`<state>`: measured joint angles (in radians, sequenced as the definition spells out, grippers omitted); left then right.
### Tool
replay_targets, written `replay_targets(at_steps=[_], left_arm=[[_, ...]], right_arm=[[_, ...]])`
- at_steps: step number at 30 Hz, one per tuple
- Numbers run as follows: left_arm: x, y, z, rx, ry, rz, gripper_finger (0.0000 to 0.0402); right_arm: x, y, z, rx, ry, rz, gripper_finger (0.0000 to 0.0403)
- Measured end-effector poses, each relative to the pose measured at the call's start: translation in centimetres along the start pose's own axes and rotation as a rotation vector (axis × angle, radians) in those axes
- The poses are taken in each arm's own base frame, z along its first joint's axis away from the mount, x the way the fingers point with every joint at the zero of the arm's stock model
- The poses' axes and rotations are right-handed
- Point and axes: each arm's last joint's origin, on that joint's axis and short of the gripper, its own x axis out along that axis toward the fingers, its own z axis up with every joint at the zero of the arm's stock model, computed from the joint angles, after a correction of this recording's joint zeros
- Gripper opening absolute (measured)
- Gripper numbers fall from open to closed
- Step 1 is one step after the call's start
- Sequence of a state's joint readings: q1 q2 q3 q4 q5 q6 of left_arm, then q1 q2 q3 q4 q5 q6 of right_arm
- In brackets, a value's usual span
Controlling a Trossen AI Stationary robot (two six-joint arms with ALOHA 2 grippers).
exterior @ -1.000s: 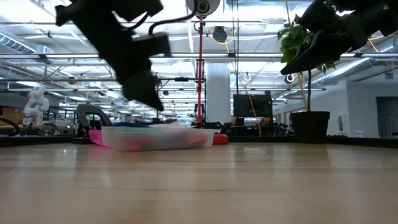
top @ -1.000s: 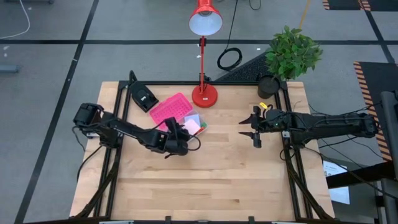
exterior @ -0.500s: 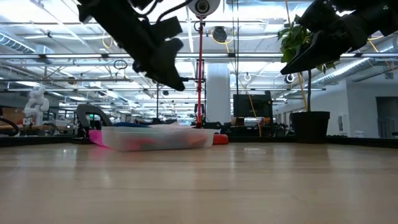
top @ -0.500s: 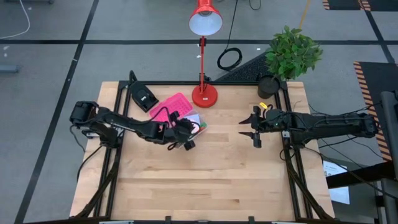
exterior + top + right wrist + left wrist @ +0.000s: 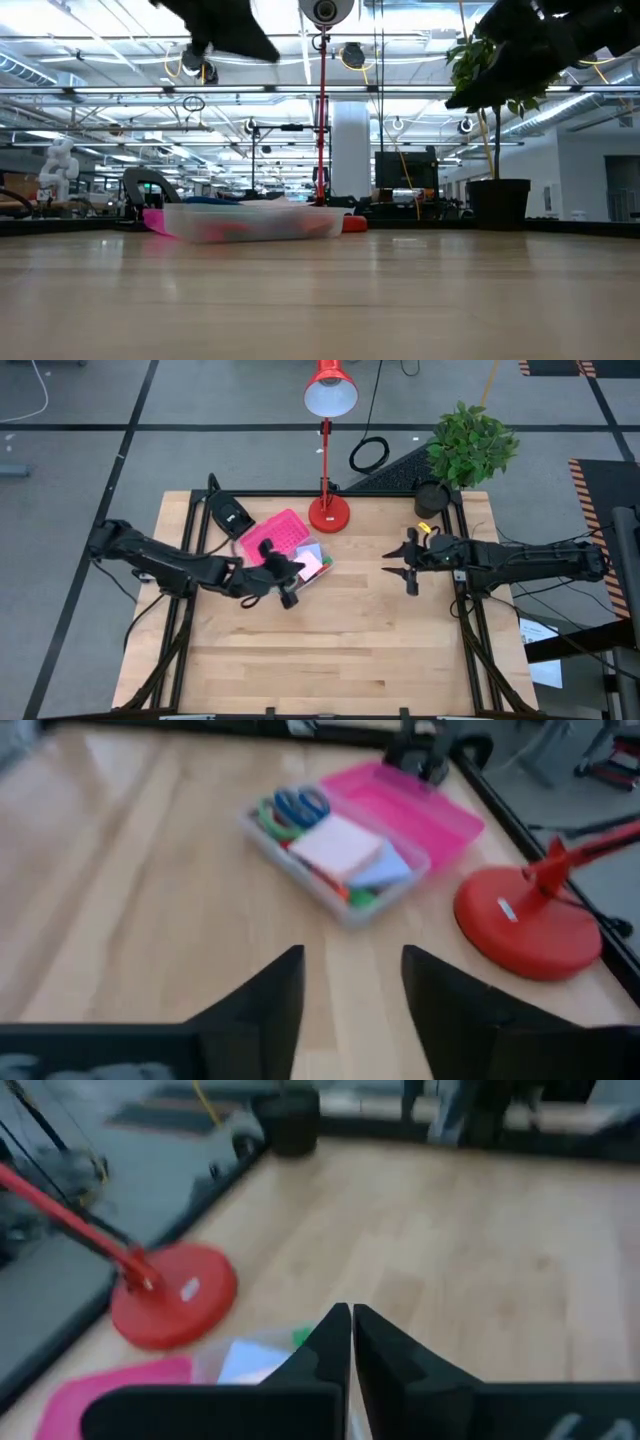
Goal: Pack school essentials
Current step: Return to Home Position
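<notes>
The school essentials lie in a clear box (image 5: 335,860) on the table's far left part: blue- and green-handled scissors (image 5: 290,810), a pink sticky-note pad (image 5: 335,848), a blue pad (image 5: 385,870) and small erasers. The box's pink lid (image 5: 272,534) lies open beside it. My left gripper (image 5: 290,568) hovers shut high above the box's near side, its fingertips (image 5: 350,1318) closed on nothing. My right gripper (image 5: 405,565) hangs open above the table's right half, its fingers (image 5: 265,990) apart and pointing toward the box.
A red desk lamp stands with its base (image 5: 328,514) at the far edge, just right of the box. A black wedge-shaped device (image 5: 230,515) lies at the far left. A potted plant (image 5: 468,445) stands at the far right corner. Bare wood fills the near half.
My left gripper has risen well above the box, from close over the table to high at the top of the low view, and has stayed near the box's near side. The box and its contents have not moved.
</notes>
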<state>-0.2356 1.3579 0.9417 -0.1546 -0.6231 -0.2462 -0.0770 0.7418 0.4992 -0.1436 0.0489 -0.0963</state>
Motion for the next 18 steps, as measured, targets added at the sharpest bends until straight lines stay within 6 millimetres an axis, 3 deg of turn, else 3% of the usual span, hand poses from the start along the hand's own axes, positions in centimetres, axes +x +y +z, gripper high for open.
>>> replay_targets(at_steps=[6,9,18], left_arm=[[-5.6,1.4,0.5,0.029,-0.068,0.176,0.0005],[-7.4,2.5,-0.2,0.020,-0.109,0.194,0.0006],[-8.6,2.6,-5.7,0.102,-0.326,-0.197,0.0004]], right_arm=[[-0.6,0.1,1.2,-0.014,-0.127,0.035,0.0059],[-0.9,0.0,1.5,-0.053,-0.167,0.006,0.0010],[-2.6,0.3,1.6,-0.026,-0.214,0.011,0.0002]])
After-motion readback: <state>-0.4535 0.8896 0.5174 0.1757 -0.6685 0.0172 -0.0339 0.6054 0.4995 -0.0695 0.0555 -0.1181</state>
